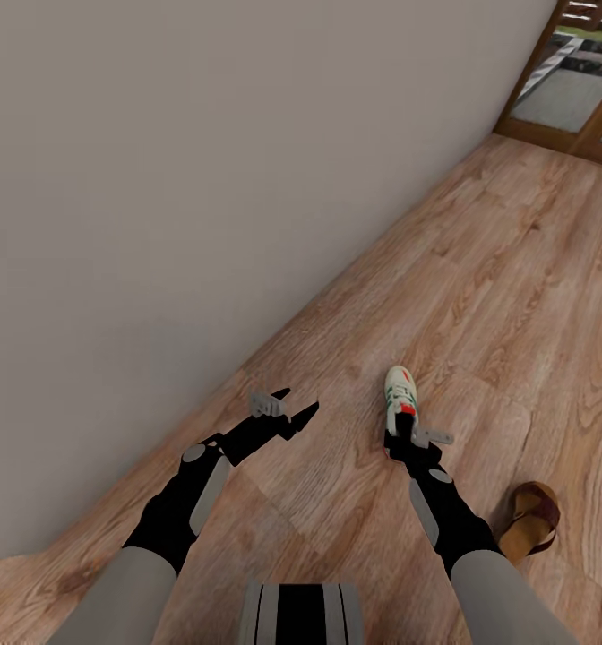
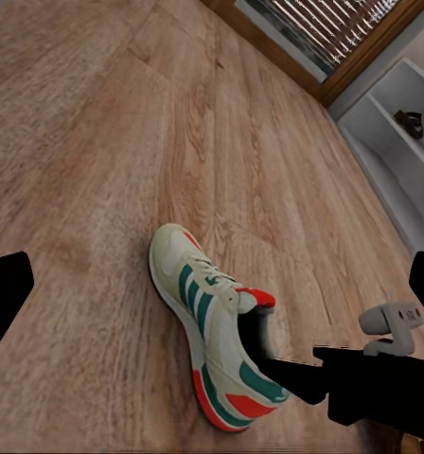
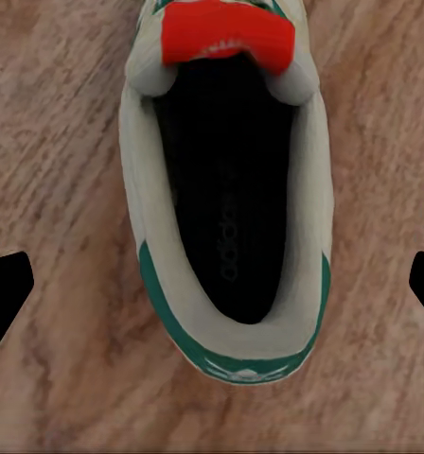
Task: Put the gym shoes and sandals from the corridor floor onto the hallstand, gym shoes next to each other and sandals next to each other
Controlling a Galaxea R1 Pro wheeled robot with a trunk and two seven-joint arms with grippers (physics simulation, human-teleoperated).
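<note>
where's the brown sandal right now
In the head view the sandal lies on the wood floor at lower right, beside the right arm and to the right of the gym shoe.

The head camera looks steeply down from above over both arms onto the wood floor (image 1: 516, 269), with the wall at 10 o'clock. The left wrist camera views the sneaker (image 2: 217, 326) low from the side. The right wrist camera hangs close, straight above its opening. All three share that sneaker and floor.
</note>
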